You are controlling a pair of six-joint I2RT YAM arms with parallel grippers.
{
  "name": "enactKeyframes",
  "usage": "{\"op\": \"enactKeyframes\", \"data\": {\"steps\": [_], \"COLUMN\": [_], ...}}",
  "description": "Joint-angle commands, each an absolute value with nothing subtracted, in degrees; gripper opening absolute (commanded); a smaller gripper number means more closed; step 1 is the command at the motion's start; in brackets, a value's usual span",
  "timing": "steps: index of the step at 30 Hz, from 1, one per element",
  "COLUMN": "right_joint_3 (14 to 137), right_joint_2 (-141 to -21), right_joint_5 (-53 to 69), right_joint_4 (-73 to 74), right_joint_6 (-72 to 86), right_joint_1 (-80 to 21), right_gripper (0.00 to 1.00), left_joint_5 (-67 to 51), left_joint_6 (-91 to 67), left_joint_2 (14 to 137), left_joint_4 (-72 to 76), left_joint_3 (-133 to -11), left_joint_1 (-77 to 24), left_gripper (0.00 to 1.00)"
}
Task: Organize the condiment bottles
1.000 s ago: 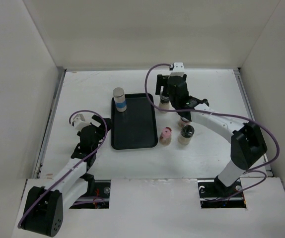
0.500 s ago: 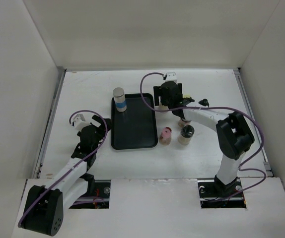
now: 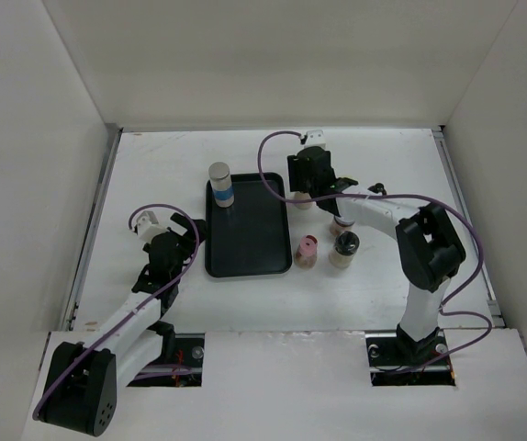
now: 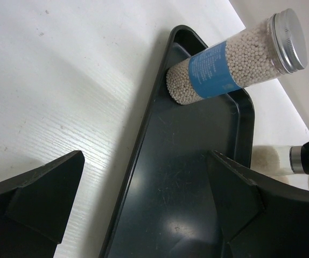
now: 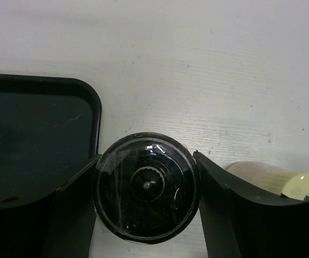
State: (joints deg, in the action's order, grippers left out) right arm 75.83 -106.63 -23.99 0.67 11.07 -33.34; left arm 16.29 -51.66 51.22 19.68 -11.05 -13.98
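Black plastic fills the middle of my right wrist view. It is the round cap of the black-capped bottle (image 5: pixel 145 196), seen end-on, with a finger of my right claw (image 3: pixel 306 186) pressed against it on either side. I read that claw as clenched on the bottle at the cap.

The bottle stands upright with its cap uppermost and its long axis running straight up, but the claw comes at it on a slant, not from directly over it. From above, the bottle is just beside the far right corner of the tray (image 3: pixel 250 241), outside the rim. I cannot tell whether its base rests on the bench (image 3: pixel 153 165) or hangs just clear of it.

The relation that matters is sideways. The tray lies to my left of the bottle, its rim almost at the cap's edge, so I judge the carry to be a short lift and a shift left over that rim.

A pale-capped bottle (image 5: pixel 292 185) sits near on the opposite side. The blue-banded bottle (image 4: pixel 235 64) stands in the tray's far left corner. My left claw (image 4: pixel 144 207) hangs released by the tray's left rim, well apart from this bottle, so the right arm is plainly nearer.
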Motion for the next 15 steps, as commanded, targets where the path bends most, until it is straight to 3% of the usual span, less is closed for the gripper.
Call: {"op": "enactKeyframes", "data": {"steps": [1,7,15], "right_joint_3": [78.23,79.45,87.97], "right_joint_2": [-102.32,-99.49,-108.88], "right_joint_5": [-25.48,-27.42,-26.28], "right_joint_4": [-4.65,-7.82,-10.19], "right_joint_6": [9.93,7.12,7.82], "right_joint_1": [-33.44,-38.70,-44.95], "right_gripper": [0.57,0.56,0.55], "left_joint_5": [16.44,16.70,16.52], "left_joint_6": [-51.15,-51.15,-51.15], "left_joint_2": [51.07,51.24,51.16], "left_joint_4": [22.24,22.41,22.67], "left_joint_3": [-10.81,-10.81,-10.72], "left_joint_1": [-14.19,-14.37,-14.28], "left_gripper": [1.00,1.00,1.00]}}
